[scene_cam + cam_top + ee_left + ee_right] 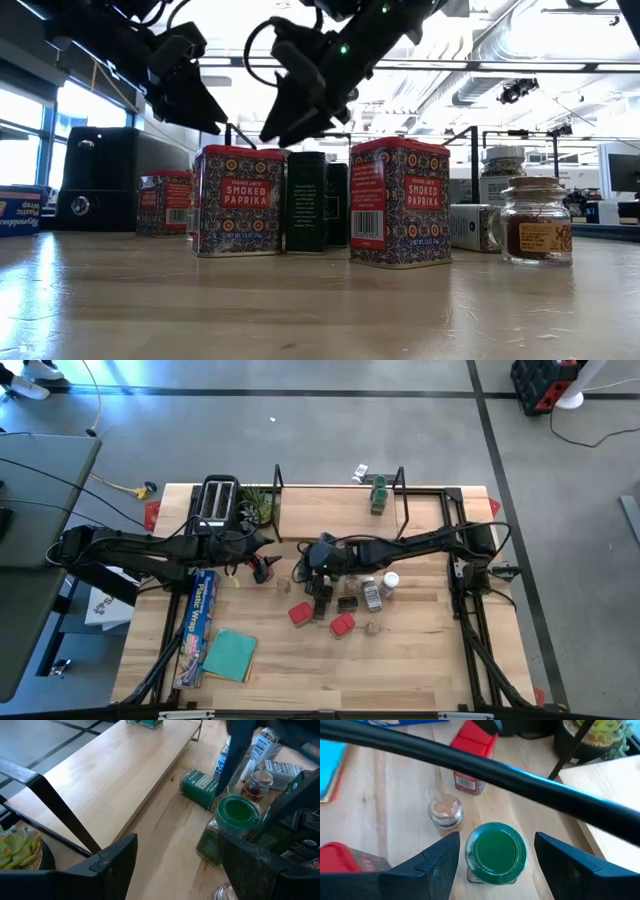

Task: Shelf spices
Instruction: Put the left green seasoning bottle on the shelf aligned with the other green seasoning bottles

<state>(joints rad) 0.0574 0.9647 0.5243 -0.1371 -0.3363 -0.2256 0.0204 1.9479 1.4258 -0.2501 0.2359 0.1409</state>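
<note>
The shelf [340, 512] stands at the far edge of the tabletop [400, 660], its light board nearly bare: only a couple of green-lidded jars [379, 494] sit near its right upright, so the task looks barely begun. Most of the spices are on the tabletop in front of the shelf, in a loose cluster near the middle: red paprika tins [238, 200], dark jars [307, 201], a white-lidded clear jar [389, 581], a small brownish jar [536, 220] and a green box [199, 787] lying on its side close to the shelf's front edge. The right gripper [492, 851] hangs directly over an upright green-lidded jar [495, 852] at the left of that cluster, its fingers spread wide on either side of the lid and not touching it; it seems poised to take this jar next. The left gripper [175, 865] hovers close by, just left of the same jar and near the shelf's left end, fingers also wide apart and holding nothing. Off to the left are a black toaster [219, 501], a small potted plant [256, 505], a long blue plastic wrap box [199, 625] and a teal cloth [231, 655]. By my judgement roughly ten containers are left to lift onto the board, one at a time
</note>
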